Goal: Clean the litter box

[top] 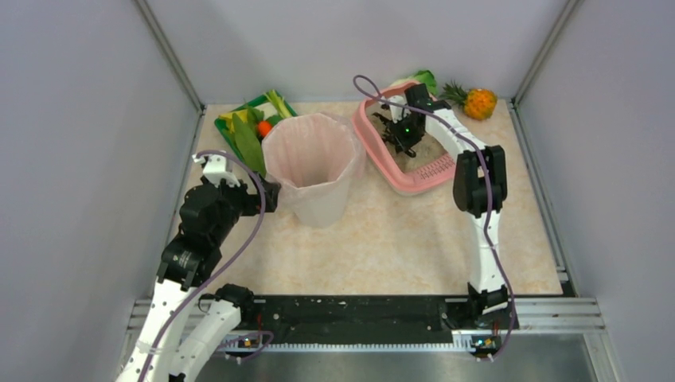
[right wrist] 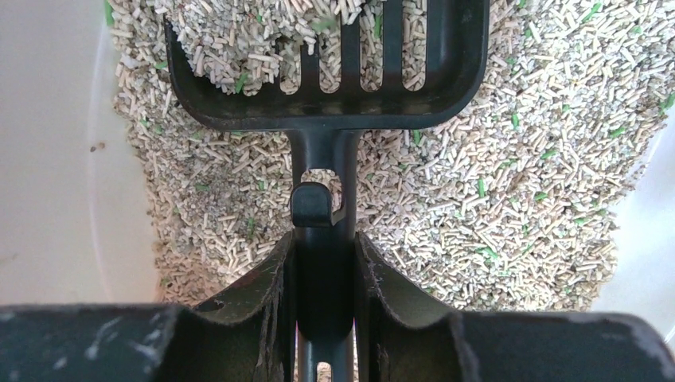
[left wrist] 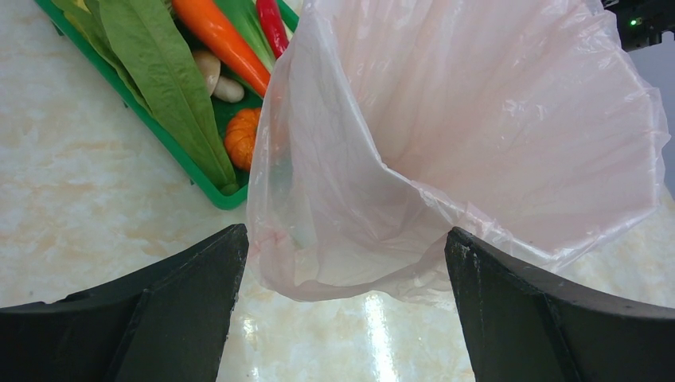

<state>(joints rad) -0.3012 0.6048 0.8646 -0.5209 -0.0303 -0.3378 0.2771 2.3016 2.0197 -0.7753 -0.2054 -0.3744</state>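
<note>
Beige bench [top: 382,239] holds the litter box [top: 372,143] far right, its loose litter [right wrist: 477,183] likely light and spill-prone; right hand [right wrist: 326,255] pinches the stiff scoop [right wrist: 318,123] by its handle, left hand [left wrist: 346,239] gapes wide.

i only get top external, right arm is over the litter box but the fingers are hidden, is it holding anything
Observer: Yes, the right gripper is shut on the handle of a black slotted scoop.
Operator: anything in the scoop
Observer: Litter pellets lie in its bowl, mostly toward one side.
Operator: left gripper closed?
Observer: No, the left gripper is open, jaws wide apart either side of a fold of the pink bin liner.
</note>
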